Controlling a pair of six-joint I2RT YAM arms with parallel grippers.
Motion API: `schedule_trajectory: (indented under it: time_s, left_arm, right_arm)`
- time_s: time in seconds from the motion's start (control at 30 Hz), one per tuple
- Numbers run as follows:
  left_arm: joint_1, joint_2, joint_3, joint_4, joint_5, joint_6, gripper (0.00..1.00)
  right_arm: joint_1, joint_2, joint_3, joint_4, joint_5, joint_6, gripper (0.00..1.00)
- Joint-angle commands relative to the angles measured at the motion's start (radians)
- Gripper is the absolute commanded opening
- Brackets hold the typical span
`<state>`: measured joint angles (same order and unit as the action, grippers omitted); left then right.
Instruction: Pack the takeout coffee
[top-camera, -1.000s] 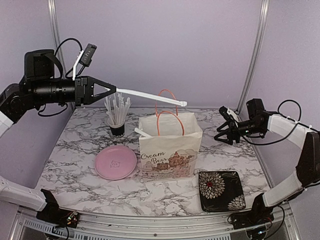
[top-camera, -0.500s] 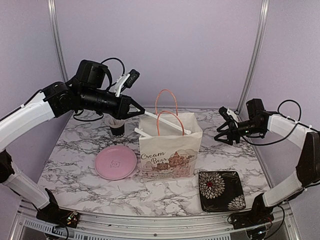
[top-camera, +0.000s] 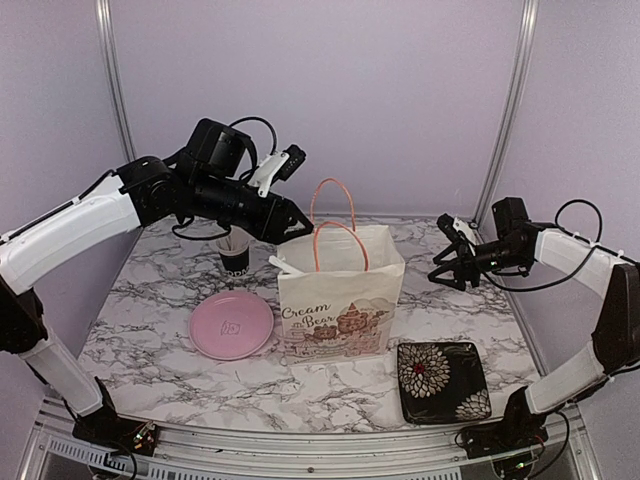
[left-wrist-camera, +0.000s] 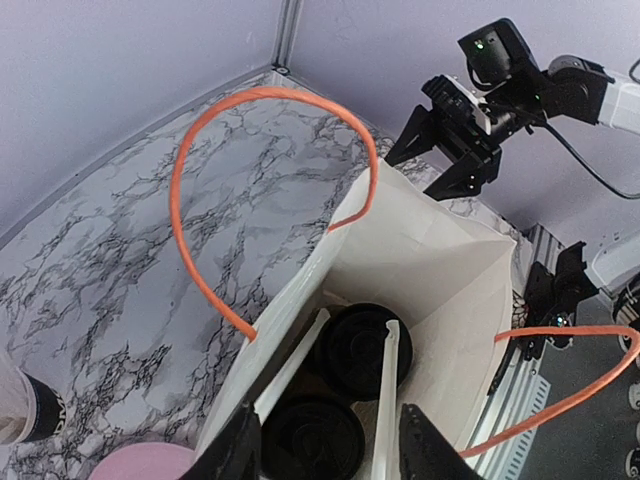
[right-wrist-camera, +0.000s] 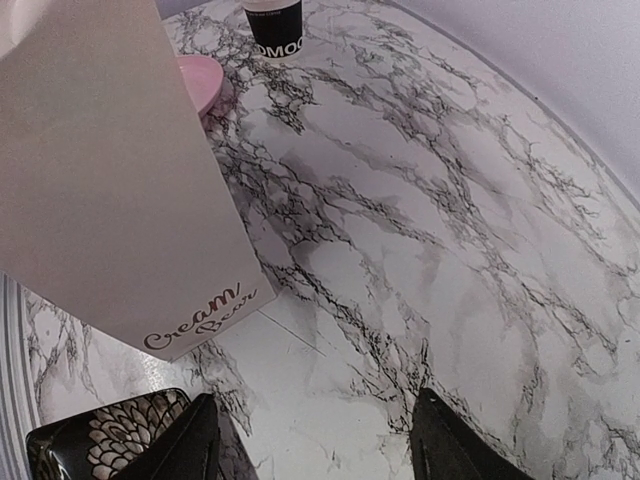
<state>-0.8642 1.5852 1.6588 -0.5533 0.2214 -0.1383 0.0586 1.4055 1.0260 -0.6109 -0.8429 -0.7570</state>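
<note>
Two takeout coffee cups stand inside the white paper bag (top-camera: 340, 300), black lids up. In the left wrist view one lid (left-wrist-camera: 365, 350) is farther in and the other (left-wrist-camera: 312, 440) nearer. Two long white wrapped sticks lean in the bag, one (left-wrist-camera: 290, 365) against its left wall and one (left-wrist-camera: 385, 400) across the far lid. My left gripper (left-wrist-camera: 330, 455) hovers over the bag's mouth (top-camera: 297, 228), open, touching neither stick. My right gripper (top-camera: 447, 268) stays to the right of the bag, open over bare marble (right-wrist-camera: 325, 440).
A black cup of white sticks (top-camera: 234, 255) stands behind and left of the bag. A pink plate (top-camera: 232, 325) lies front left and a black floral dish (top-camera: 443, 382) front right. The bag's orange handles (left-wrist-camera: 200, 200) stand up around my left gripper.
My left arm swung right with a long white stick and reached over the bag. Its jaws have opened and the stick now lies in the bag. The right arm has not moved.
</note>
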Motion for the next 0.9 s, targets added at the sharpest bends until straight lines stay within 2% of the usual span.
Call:
schedule_trajectory:
  time_s: [0.0, 0.13, 0.2, 0.4, 0.5, 0.53, 0.57, 0.7, 0.87]
  left_arm:
    - [-0.001, -0.062, 0.023, -0.054, -0.155, 0.045, 0.53]
    - [-0.001, -0.122, 0.002, -0.056, -0.315, 0.078, 0.63]
    - [0.000, -0.154, -0.007, -0.056, -0.427, 0.092, 0.72]
    - [0.031, -0.221, -0.029, -0.058, -0.685, 0.133, 0.86]
    - [0.066, -0.247, -0.038, -0.056, -0.746, 0.172, 0.89]
    - [0.082, -0.254, -0.041, -0.056, -0.760, 0.180, 0.90]
    - [0.101, -0.261, -0.045, -0.056, -0.773, 0.183, 0.90]
    - [0.207, -0.292, -0.096, -0.033, -0.812, 0.129, 0.99]
    - [0.267, -0.346, -0.181, 0.013, -0.891, 0.016, 0.99]
  right_arm:
    - [0.007, 0.006, 0.034, -0.019, -0.003, -0.005, 0.63]
    - [0.007, -0.009, 0.071, -0.029, -0.027, 0.023, 0.63]
    - [0.006, -0.032, 0.108, -0.033, -0.017, 0.048, 0.63]
    - [-0.015, -0.099, 0.241, 0.010, 0.102, 0.166, 0.69]
    - [-0.020, -0.112, 0.323, 0.035, 0.224, 0.262, 0.82]
    - [-0.021, -0.116, 0.349, 0.044, 0.261, 0.304, 0.96]
    - [-0.021, -0.119, 0.376, 0.054, 0.297, 0.345, 0.98]
    - [-0.021, -0.158, 0.420, 0.133, 0.365, 0.491, 0.99]
    - [-0.021, -0.265, 0.339, 0.306, 0.467, 0.625, 0.99]
